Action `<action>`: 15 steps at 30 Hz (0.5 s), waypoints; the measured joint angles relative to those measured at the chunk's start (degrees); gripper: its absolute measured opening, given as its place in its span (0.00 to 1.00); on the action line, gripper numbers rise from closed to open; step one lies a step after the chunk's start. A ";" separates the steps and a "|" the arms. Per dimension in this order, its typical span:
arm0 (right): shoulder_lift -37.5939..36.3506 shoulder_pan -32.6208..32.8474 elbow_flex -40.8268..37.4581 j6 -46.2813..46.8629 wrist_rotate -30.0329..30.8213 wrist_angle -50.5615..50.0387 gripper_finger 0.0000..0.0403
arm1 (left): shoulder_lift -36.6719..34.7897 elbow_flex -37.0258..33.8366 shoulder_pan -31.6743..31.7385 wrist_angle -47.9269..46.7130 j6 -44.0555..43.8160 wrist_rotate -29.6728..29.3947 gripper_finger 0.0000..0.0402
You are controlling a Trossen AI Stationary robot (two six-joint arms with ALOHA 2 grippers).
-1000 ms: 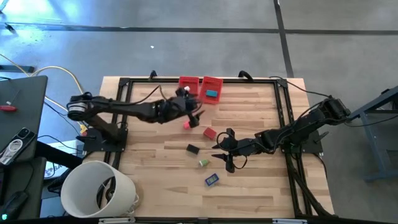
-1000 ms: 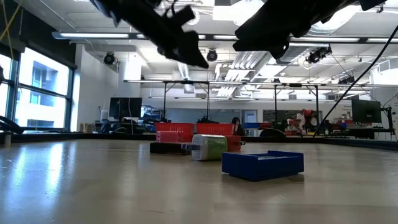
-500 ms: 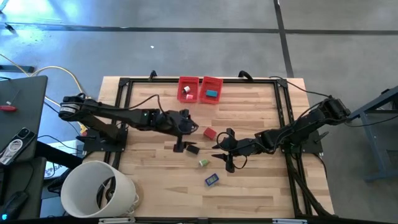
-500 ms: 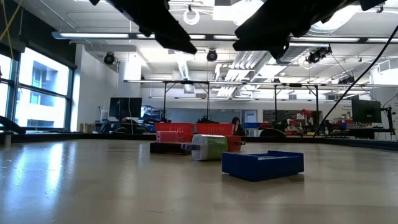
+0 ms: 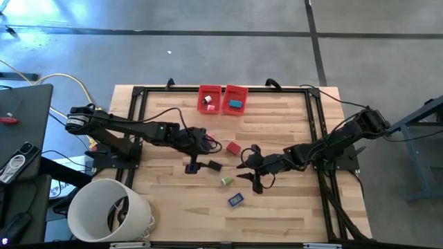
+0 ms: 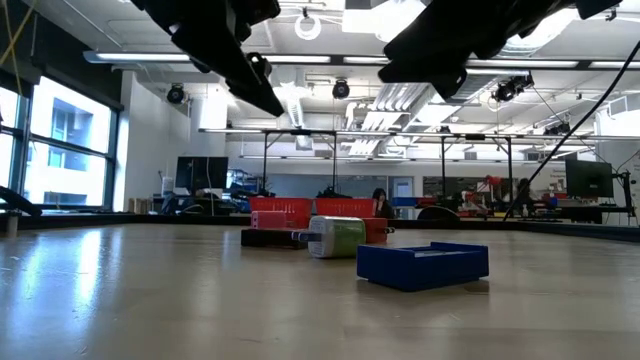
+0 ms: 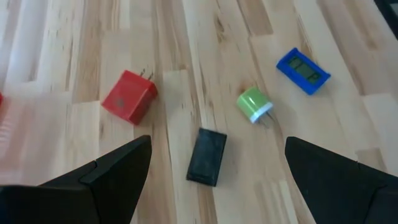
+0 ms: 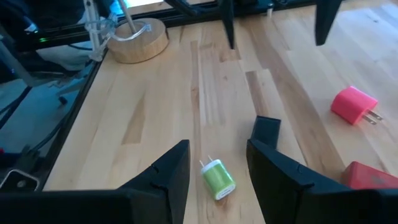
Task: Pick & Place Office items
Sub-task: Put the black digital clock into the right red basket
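Near the middle of the high view, the left gripper hung above the wooden table with its fingers spread wide and empty, just left of the black piece. The red piece lay a little up and to the right of it. The pink piece showed partly beside the left gripper's arm. Right of centre, the right gripper hovered with its fingers partly apart, clasping nothing, the green piece just to its left. The blue piece sat lower, toward the bottom of the frame. At the top edge of the table stood two red bins, the left one with small white and pink pieces inside, the right one with a teal piece. A white bucket filled the lower left corner.
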 joint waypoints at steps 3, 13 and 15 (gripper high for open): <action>0.00 0.00 0.00 -0.04 -0.19 -0.02 0.36 | 0.02 0.00 -0.23 -0.15 0.00 0.02 0.90; 0.00 0.00 0.00 -0.13 -0.17 -0.02 0.36 | 0.56 0.00 -0.54 0.73 -7.36 -0.60 0.90; 0.00 0.00 0.00 -0.14 -0.17 -0.02 0.36 | 0.79 0.00 -0.54 0.73 -7.32 -1.67 0.90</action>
